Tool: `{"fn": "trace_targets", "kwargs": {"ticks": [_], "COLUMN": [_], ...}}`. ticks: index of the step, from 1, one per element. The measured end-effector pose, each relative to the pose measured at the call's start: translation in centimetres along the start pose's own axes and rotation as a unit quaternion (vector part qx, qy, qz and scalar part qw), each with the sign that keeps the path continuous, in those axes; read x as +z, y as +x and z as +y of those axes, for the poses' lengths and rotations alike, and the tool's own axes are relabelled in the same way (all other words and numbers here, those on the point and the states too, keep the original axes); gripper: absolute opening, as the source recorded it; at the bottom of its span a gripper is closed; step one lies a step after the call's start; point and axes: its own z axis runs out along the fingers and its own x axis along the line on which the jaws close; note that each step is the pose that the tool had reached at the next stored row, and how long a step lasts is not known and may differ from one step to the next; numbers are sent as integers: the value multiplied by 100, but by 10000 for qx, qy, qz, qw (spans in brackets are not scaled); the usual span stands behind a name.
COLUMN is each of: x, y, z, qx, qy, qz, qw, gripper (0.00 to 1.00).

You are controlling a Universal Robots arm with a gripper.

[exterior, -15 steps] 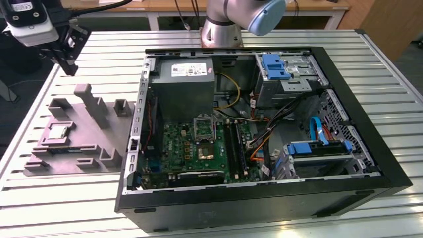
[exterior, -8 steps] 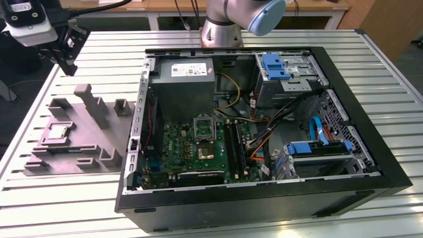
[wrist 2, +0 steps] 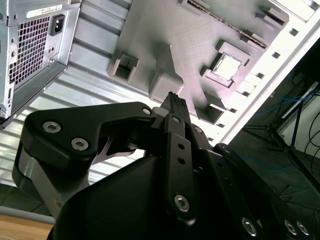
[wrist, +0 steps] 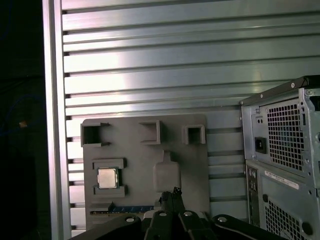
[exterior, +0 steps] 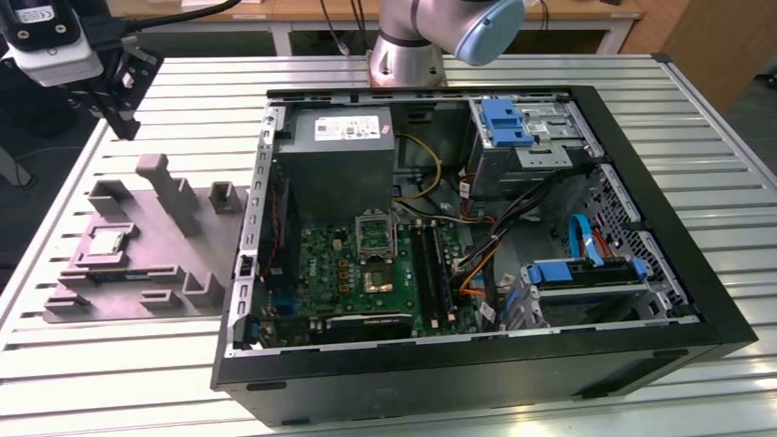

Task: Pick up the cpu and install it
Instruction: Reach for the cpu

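The cpu (exterior: 107, 241), a small silver square chip, lies in a recess of the grey holder block (exterior: 158, 253) on the table, at the exterior view's left of the computer case. Both wrist views show the cpu (wrist 2: 227, 67) (wrist: 107, 178) in the same recess. My gripper (exterior: 122, 123) hangs well above the table beyond the holder's far end, apart from the cpu. Its black fingers (wrist 2: 174, 100) (wrist: 172, 192) are shut together with nothing between them. Inside the case, the motherboard socket (exterior: 377, 276) sits with its frame lid (exterior: 374, 234) lifted.
The open black computer case (exterior: 486, 373) takes up the middle of the slatted metal table (exterior: 122, 364). A grey power supply (exterior: 340, 146), cables and blue drive brackets (exterior: 504, 123) crowd its inside. Upright posts (exterior: 158, 177) rise from the holder block.
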Motion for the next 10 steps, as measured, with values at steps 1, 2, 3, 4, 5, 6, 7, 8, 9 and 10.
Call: {"fn": "trace_targets", "kwargs": {"ticks": [1, 2, 3, 4, 5, 6, 7, 8, 9, 10], "x": [2, 2, 1, 2, 2, 2, 3, 3, 3, 4], "y": [3, 7, 11, 15, 19, 23, 27, 28, 29, 31], "z": [0, 0, -1, -1, -1, -2, -2, -2, -2, -2], "qx": [0, 1, 0, 0, 0, 0, 0, 0, 0, 0], "qy": [-1, 0, 0, 0, 0, 0, 0, 0, 0, 0], "qz": [-1, -1, 0, 0, 0, 0, 0, 0, 0, 0], "qw": [10000, 10000, 10000, 10000, 10000, 10000, 10000, 10000, 10000, 10000], "gripper": [11, 11, 11, 11, 11, 11, 11, 11, 11, 11]}}
